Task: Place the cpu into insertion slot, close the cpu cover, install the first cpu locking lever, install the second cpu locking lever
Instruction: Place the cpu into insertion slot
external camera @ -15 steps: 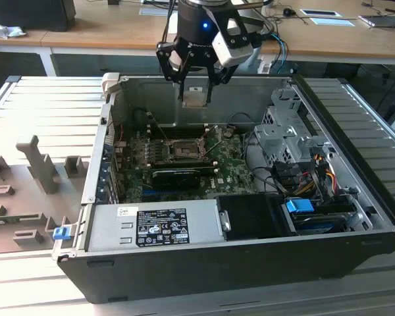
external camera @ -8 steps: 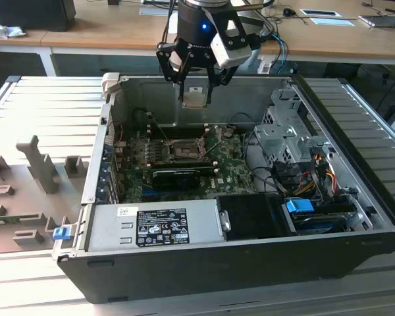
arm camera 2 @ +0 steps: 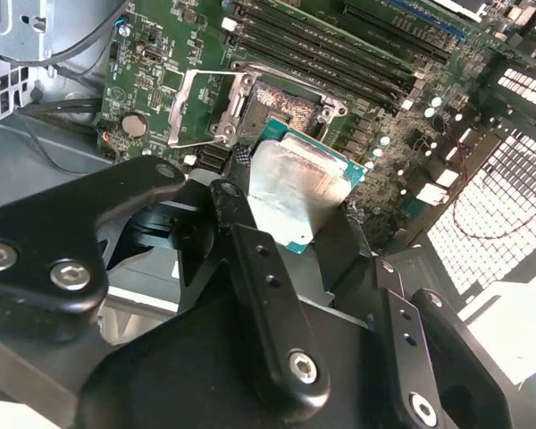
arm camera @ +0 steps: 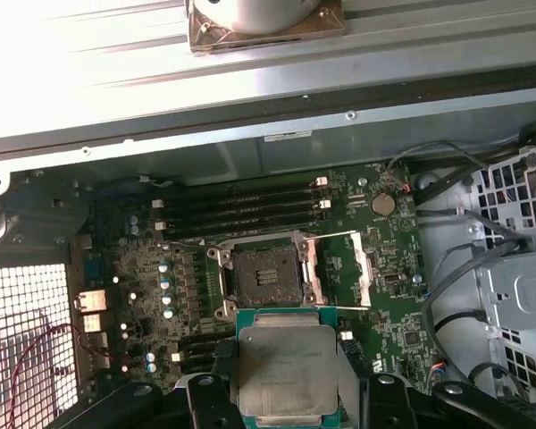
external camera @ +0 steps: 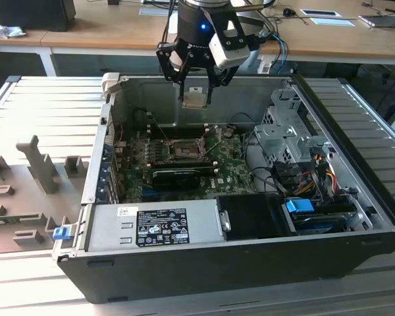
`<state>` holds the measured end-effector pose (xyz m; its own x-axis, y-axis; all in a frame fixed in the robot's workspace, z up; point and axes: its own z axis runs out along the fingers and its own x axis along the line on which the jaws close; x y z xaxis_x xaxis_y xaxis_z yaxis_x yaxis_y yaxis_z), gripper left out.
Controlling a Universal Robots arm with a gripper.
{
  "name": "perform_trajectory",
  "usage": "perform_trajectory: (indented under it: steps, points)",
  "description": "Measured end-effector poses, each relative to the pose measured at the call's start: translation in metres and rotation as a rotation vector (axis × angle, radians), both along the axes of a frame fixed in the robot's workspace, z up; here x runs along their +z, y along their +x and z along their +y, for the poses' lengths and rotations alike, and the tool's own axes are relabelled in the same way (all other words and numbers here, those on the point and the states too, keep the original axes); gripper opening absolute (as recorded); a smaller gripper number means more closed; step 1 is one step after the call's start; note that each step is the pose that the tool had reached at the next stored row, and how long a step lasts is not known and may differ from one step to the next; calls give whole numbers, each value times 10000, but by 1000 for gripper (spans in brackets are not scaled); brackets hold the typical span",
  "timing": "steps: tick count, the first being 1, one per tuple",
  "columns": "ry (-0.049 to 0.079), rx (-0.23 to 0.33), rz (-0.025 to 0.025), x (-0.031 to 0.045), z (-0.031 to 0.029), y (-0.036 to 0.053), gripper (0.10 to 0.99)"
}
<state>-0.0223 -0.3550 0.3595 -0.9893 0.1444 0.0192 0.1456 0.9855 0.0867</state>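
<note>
My gripper (external camera: 196, 97) hangs over the open computer case, shut on the cpu (external camera: 196, 99), a small silvery square held flat between the two black fingers (arm camera 2: 250, 255). Both wrist views show the cpu (arm camera 2: 295, 189) (arm camera: 281, 371) with its green edge, above the green motherboard. The insertion slot (external camera: 183, 150) (arm camera 2: 281, 105) (arm camera: 266, 277) lies below and apart from it, dark and bare inside. The cpu cover (arm camera 2: 201, 107) (arm camera: 359, 268) is swung open beside the slot. Two thin levers (external camera: 159, 130) stand raised by the socket.
A grey power supply (external camera: 155, 227) fills the case's near side, and a long black card (external camera: 181, 174) lies just in front of the socket. A metal drive cage (external camera: 283, 141) and coloured cables (external camera: 316, 174) crowd the exterior view's right. Memory slots (arm camera: 241, 214) run beside the socket.
</note>
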Motion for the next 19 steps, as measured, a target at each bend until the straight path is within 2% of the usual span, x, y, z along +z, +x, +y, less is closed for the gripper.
perform_trajectory:
  steps: [19]
  points:
    - [-1, -698, 0, -2, 0, 0, 533]
